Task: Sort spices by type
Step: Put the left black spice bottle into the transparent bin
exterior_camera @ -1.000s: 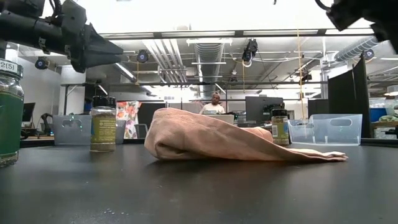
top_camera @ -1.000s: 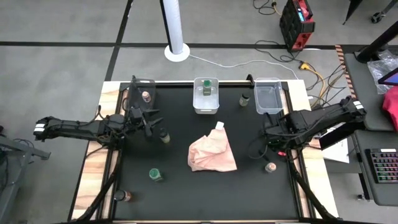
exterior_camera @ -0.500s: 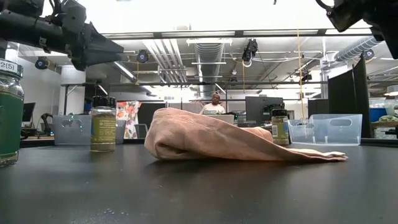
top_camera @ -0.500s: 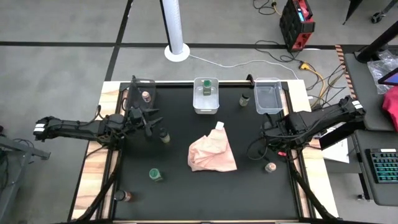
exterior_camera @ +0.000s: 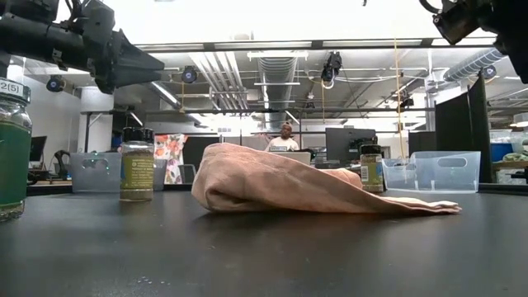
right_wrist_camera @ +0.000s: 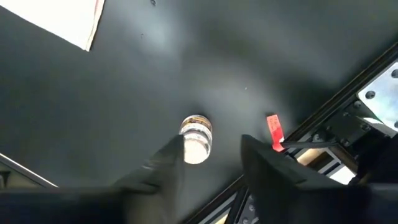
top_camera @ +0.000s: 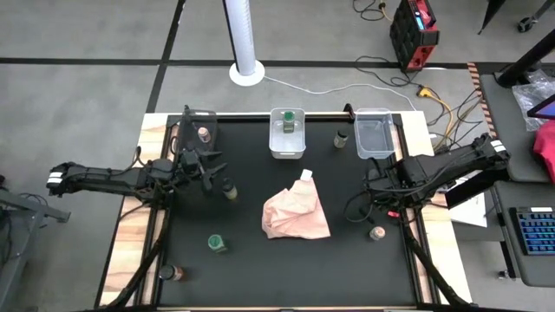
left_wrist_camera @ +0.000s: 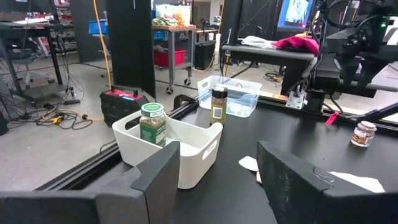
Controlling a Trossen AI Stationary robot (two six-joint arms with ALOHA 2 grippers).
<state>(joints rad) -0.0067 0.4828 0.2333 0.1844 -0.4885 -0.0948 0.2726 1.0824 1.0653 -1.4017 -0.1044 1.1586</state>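
Observation:
Several spice jars stand on the black table. A tan-lidded jar (top_camera: 377, 233) is near the right edge, straight below my right gripper (right_wrist_camera: 211, 157), which hangs high over it, pointing down, open and empty. The same jar (right_wrist_camera: 196, 138) shows from above in the right wrist view. A dark-lidded jar (top_camera: 229, 189) stands beside my left gripper (top_camera: 215, 172), which is level above the table, open and empty (left_wrist_camera: 227, 180). A green-lidded jar (top_camera: 216, 243) and another jar (top_camera: 176, 273) stand near the front left. A further dark-lidded jar (top_camera: 342, 138) stands at the back.
A crumpled pink cloth (top_camera: 297, 214) lies mid-table. Three bins line the far edge: a clear left bin (top_camera: 198, 126) with a jar, a white middle bin (left_wrist_camera: 180, 146) holding a green-lidded jar (left_wrist_camera: 153, 123), and a clear right bin (top_camera: 374, 133). Metal rails edge the table.

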